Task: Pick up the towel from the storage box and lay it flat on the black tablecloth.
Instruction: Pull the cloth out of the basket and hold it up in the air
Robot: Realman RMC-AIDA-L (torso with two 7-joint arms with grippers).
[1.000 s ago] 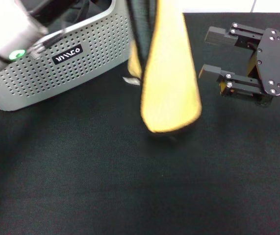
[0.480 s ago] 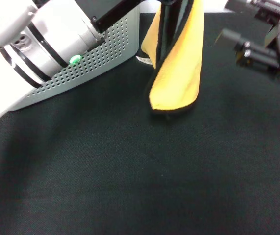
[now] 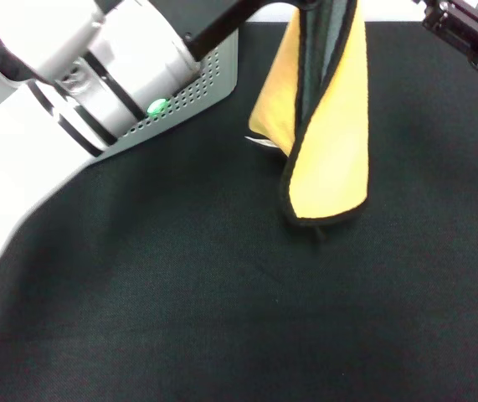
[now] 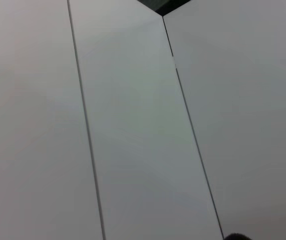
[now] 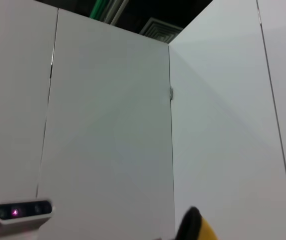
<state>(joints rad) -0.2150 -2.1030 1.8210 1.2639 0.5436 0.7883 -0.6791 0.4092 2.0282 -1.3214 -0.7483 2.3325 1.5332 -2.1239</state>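
Note:
The towel (image 3: 326,126) hangs in a long fold from the top edge of the head view. Its yellow face is outward, its grey-green face inside, and its edge is black. Its lower end is just above the black tablecloth (image 3: 222,293), and its white tag (image 3: 259,142) sticks out beside it. My left gripper (image 3: 305,7) holds the towel's top at the frame edge, with the white left arm (image 3: 96,75) reaching across. The storage box (image 3: 213,79) shows only in parts on both sides of that arm. My right gripper (image 3: 469,29) is partly in view at the far right. A yellow tip of the towel (image 5: 205,231) shows in the right wrist view.
The tablecloth covers the whole table in front of me. The wrist views show white wall panels, and a small white device (image 5: 22,211) with a pink light shows at the bottom left of the right one.
The left arm has lowered the towel a little and carried it slightly to the right over the tablecloth. The right gripper has moved up towards the top right corner.

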